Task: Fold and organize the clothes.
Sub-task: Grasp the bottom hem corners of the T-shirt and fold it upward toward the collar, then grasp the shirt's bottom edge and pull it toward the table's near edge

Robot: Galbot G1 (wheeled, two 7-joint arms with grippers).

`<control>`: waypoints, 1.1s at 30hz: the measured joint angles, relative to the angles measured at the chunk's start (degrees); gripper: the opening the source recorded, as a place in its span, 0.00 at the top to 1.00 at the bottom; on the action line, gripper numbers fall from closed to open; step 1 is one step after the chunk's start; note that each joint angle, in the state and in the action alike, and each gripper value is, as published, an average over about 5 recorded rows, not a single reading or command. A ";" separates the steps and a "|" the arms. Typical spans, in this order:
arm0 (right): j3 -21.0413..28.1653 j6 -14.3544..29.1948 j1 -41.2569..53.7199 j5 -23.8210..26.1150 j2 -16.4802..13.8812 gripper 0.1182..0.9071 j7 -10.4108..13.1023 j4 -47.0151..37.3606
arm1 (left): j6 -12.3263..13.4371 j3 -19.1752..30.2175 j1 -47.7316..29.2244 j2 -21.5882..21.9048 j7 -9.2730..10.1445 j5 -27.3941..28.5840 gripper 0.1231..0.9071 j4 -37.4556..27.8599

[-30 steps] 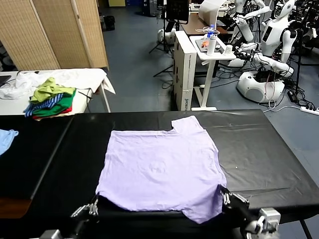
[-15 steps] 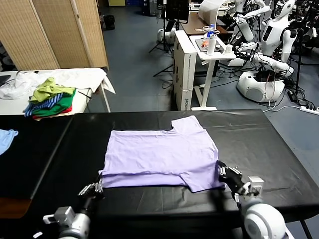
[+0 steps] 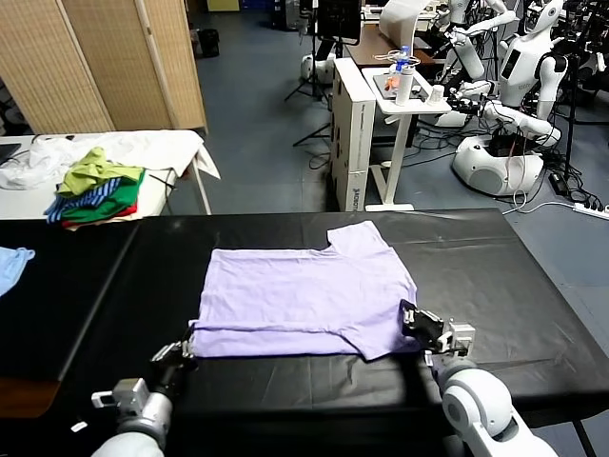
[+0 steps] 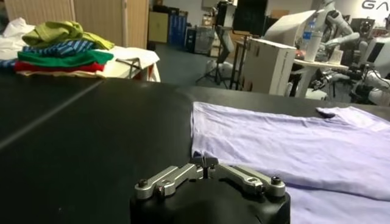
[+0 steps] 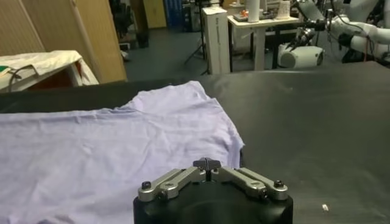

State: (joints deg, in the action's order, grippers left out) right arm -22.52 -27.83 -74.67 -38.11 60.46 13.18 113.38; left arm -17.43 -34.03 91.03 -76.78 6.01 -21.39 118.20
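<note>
The light lavender T-shirt (image 3: 304, 290) lies flat on the black table (image 3: 504, 267), neck towards the right. Its near part is doubled over into a narrow band along the front. It also shows in the left wrist view (image 4: 292, 143) and the right wrist view (image 5: 122, 134). My left gripper (image 3: 179, 352) is shut at the shirt's near left corner, with the tips meeting at the cloth edge (image 4: 205, 162). My right gripper (image 3: 413, 318) is shut at the shirt's near right edge, tips on the cloth (image 5: 208, 163). The print is hidden.
A green, striped and red clothes pile (image 3: 95, 186) sits on a white table at the far left. A light blue garment (image 3: 11, 265) lies at the left edge. A white cart (image 3: 404, 95) and parked robots (image 3: 514, 105) stand beyond the table.
One second ago the near side hung over the table's front edge. Both grippers have carried it forward, so the near part now lies folded over the shirt.
</note>
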 joint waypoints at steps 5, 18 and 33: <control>-2.24 -1.58 -3.31 -0.23 -1.70 0.49 -0.76 3.81 | -0.68 -0.45 0.92 -0.28 -0.05 0.15 0.74 1.23; -8.86 -0.40 -17.05 1.76 -3.91 0.00 -2.66 11.28 | -0.96 -2.38 7.50 -0.68 -1.39 0.10 0.00 4.58; -8.62 0.46 -18.72 2.73 -3.46 0.71 -3.52 9.94 | -0.55 -2.18 7.79 -0.92 -1.43 0.29 0.32 3.65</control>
State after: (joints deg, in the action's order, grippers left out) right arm -31.15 -27.37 -93.39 -35.38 57.00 9.66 123.33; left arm -17.98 -36.21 98.82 -77.70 4.58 -21.10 121.85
